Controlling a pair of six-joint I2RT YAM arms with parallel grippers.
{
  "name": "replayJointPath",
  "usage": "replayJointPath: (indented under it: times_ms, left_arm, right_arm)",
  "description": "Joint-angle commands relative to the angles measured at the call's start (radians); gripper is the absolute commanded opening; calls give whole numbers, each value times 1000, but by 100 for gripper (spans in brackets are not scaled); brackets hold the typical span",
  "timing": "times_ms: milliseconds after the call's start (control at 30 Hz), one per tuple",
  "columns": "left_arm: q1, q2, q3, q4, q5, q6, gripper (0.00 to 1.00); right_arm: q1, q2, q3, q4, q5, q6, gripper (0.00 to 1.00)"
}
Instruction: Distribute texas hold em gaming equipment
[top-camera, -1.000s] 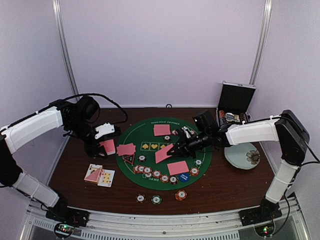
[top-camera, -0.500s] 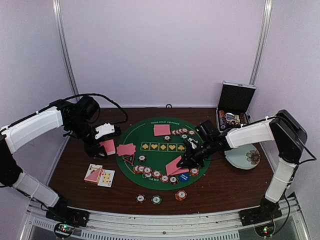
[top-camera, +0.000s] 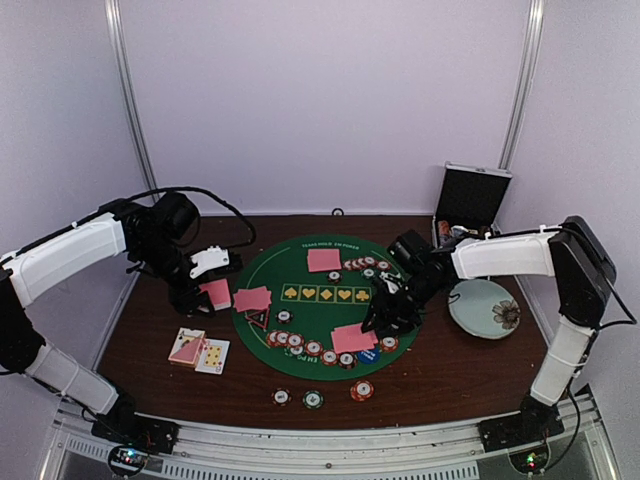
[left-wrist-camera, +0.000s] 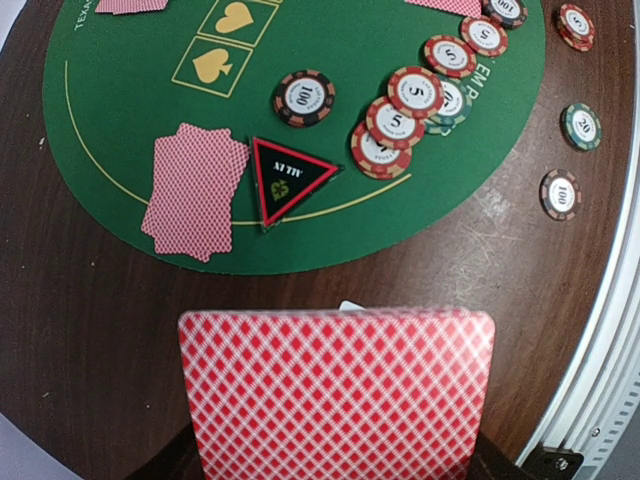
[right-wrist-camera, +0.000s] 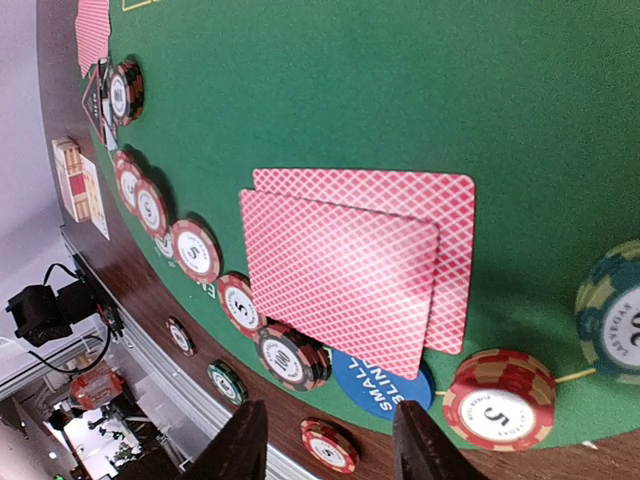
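**A:** Top camera first. The right gripper (top-camera: 384, 316) hangs just over a pair of pink-backed playing cards (top-camera: 354, 337) on the round green felt mat (top-camera: 300, 315), beside the blue round small-blind disc (top-camera: 368, 353).

**B:** I read that as dealing a hand to the near seat. To do it well, lift straight up and away, so nothing drags the pair or clips the row of striped round poker chips (top-camera: 305, 346).

**A:** Over on the left, the left gripper (top-camera: 208, 290) holds a red-backed pack of cards (top-camera: 219, 295) above the dark brown wooden worktop (top-camera: 450, 375).

**B:** Left wrist view now. The pack (left-wrist-camera: 335, 390) stands on edge across the bottom of the picture. It hides the fingers, but I judge the jaws pinched on it. Beyond it, a two-card hand (left-wrist-camera: 193, 190) lies just beside a black triangular marker with a red border (left-wrist-camera: 287, 178).

**A:** Right wrist view. Both dark fingers (right-wrist-camera: 243, 445) are spread wide, with nothing between them and touching nothing. The pair (right-wrist-camera: 350, 270) lies flat and overlapped, one corner meeting the blue disc (right-wrist-camera: 385, 388).
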Motion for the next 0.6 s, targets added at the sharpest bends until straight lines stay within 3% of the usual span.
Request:
replayJointPath:
  times_ms: [0, 200, 567]
  left_arm:
    - [-1, -9, 12, 11, 20, 15, 0]
    - [-1, -11, 13, 11, 14, 15, 0]
    - [0, -13, 14, 11, 5, 15, 0]
  right_arm:
    - [-14, -58, 84, -177, 102, -100, 49]
    - [-14, -33, 141, -134, 93, -87, 52]
    - [25, 249, 388, -60, 77, -100, 52]
